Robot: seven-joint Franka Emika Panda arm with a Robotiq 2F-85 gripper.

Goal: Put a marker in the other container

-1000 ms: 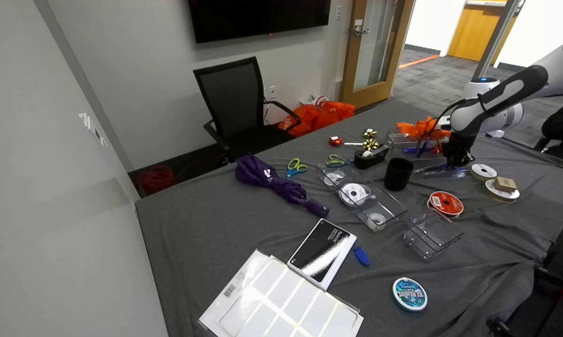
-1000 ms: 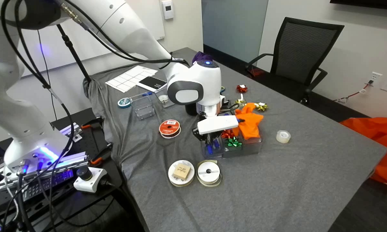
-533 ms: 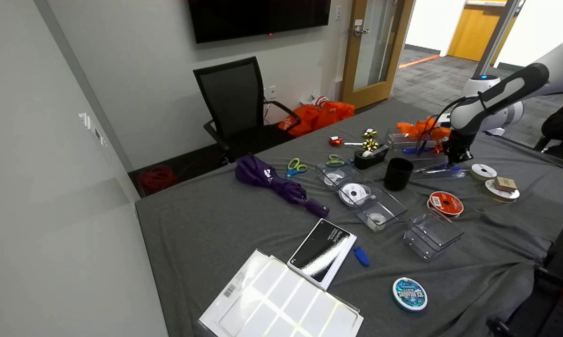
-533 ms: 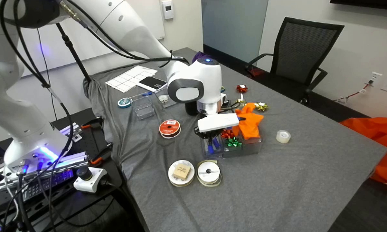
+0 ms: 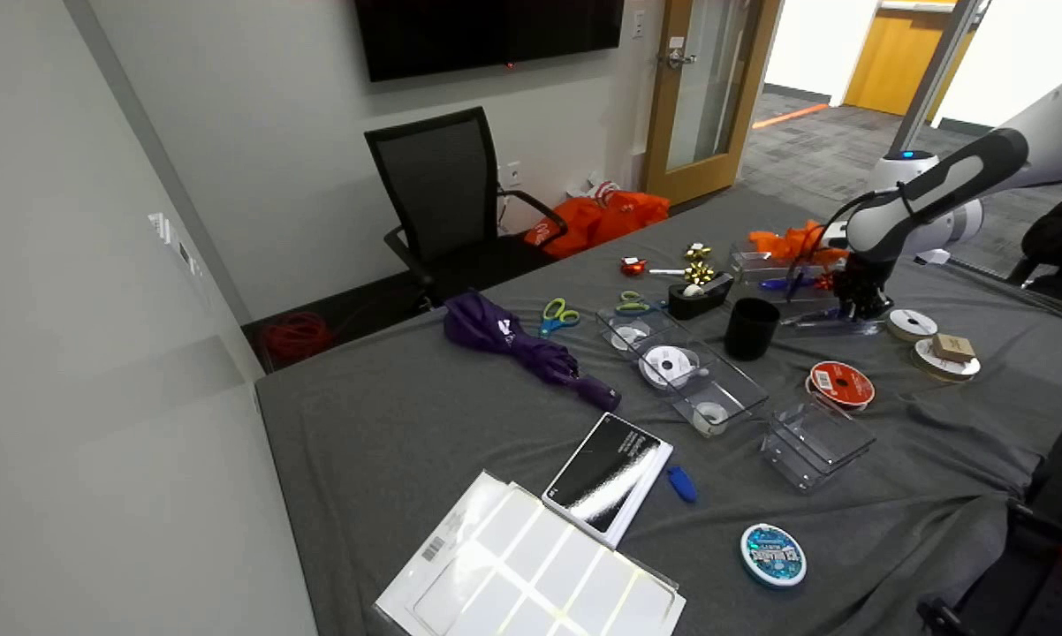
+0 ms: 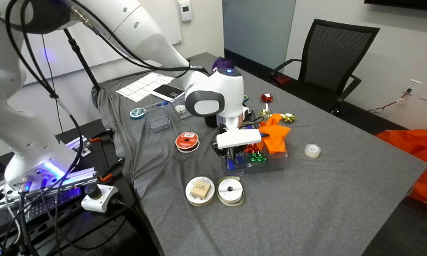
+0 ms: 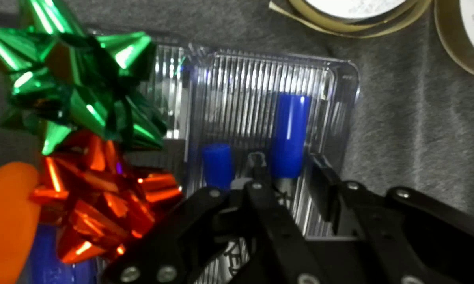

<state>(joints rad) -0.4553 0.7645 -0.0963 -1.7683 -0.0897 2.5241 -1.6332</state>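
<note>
Clear divided tray (image 6: 277,164) sits on the grey-covered table (image 6: 313,206). Arm (image 6: 147,37) reaches over it; gripper (image 7: 287,162) is down at the tray's end compartment. Jaws stand apart, one to each side of a blue-capped marker (image 7: 290,134) lying in that compartment, near the tray's outer side wall. Its cap falls in the gap; whether either jaw touches it, I cannot tell from the wrist view. Some dark lettering on the pale barrel. A second blue-capped marker (image 7: 218,163) lies in the same compartment, nearer the tray's inner divider, partly hidden by the gripper.

Past that divider the tray carries a green bow (image 7: 89,104) and a red bow (image 7: 99,193). Orange wrap (image 6: 275,137), cloth or film, cannot say which, lies over the tray's opposite end.

Just beside the tray, in an exterior view: white ribbon spool (image 6: 230,194). Next to it, a little farther from the tray, another spool (image 6: 194,200) with a small brown box (image 6: 201,188) on top. Red ribbon spool (image 6: 183,144) near the tray, on the marker-compartment side. Tape roll (image 6: 312,150) apart from the tray, off its orange-covered end. Gold bow (image 6: 288,117) near that same end.

Black cup (image 5: 751,331) stands upright near the tray. Long clear box (image 5: 732,389), rolls inside, farther from the tray than the cup. Well apart from the tray: purple umbrella (image 5: 531,347), round teal tin (image 5: 772,556).
</note>
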